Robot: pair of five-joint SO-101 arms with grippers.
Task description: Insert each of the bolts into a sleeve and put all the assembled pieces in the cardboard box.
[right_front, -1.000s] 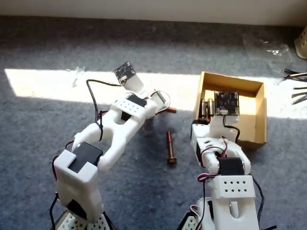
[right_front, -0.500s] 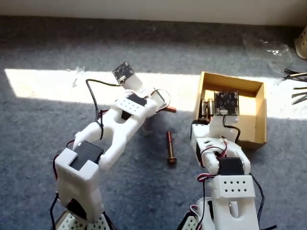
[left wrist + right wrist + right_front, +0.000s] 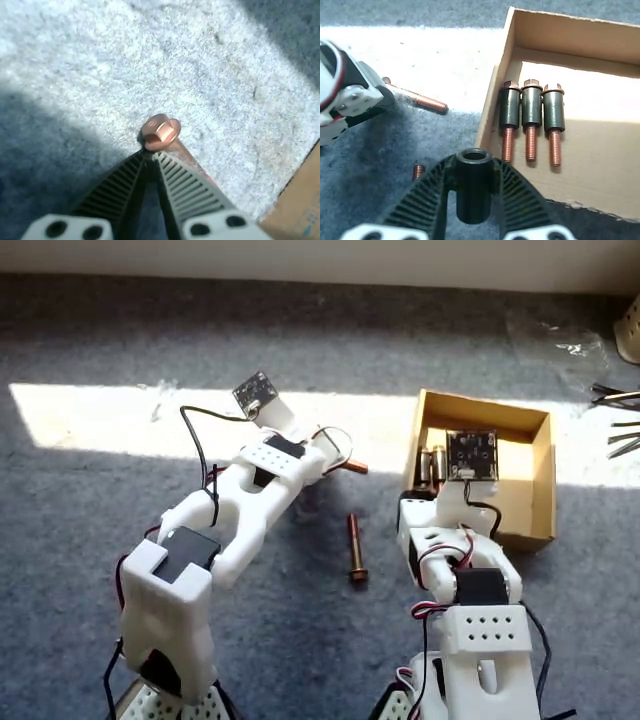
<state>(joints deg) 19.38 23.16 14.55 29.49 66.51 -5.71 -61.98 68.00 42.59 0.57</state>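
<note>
3 assembled pieces [image 3: 532, 107] lie in cardboard box [image 3: 600, 160].

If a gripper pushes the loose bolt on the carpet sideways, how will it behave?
The loose bolt looks like rigid metal, so it should not bend. Its round shank may roll, but the carpet pile and wider head probably curb that.

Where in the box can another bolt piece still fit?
The cardboard box floor is bare from the three assembled pieces across to the opposite wall. Crowded: the wall nearest the loose bolt, where they lie side by side.
</note>
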